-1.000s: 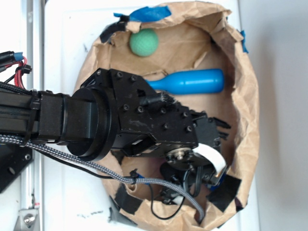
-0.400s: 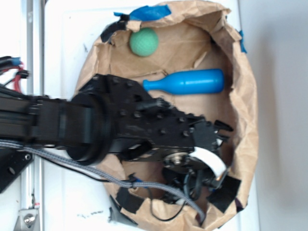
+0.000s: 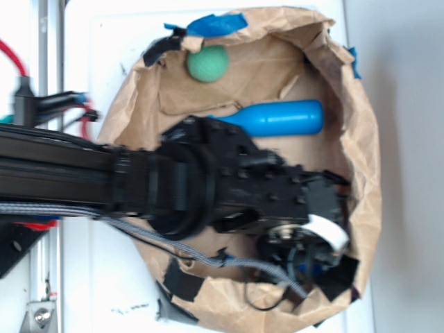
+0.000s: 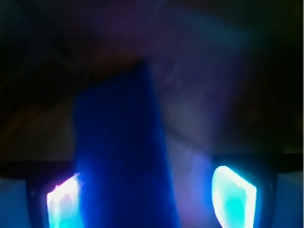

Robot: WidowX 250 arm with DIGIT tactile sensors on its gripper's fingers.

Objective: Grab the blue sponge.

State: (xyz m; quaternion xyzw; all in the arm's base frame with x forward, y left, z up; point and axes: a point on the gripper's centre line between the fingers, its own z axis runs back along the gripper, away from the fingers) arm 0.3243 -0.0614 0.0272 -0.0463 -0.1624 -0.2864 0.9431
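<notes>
In the wrist view the blue sponge [image 4: 123,156] fills the space between my fingers as a tall dark-blue block. It lies against the left pad [image 4: 61,199], with a gap to the right pad [image 4: 235,192]. My gripper [image 4: 149,194] is open around it. From the exterior view my gripper [image 3: 312,258] is low inside the paper bag at its lower right. Only small blue patches of the sponge [image 3: 318,267] show under the black wrist; the rest is hidden.
The crumpled brown paper bag [image 3: 364,173] walls in the workspace. A long blue bottle-shaped pin [image 3: 277,118] lies just above my arm, and a green ball [image 3: 207,63] sits at the upper left. Blue tape [image 3: 218,24] and black tape [image 3: 182,281] patch the rim.
My arm has reached further right and toward the bag's lower right corner. A little blue shows by the gripper, as it did before.
</notes>
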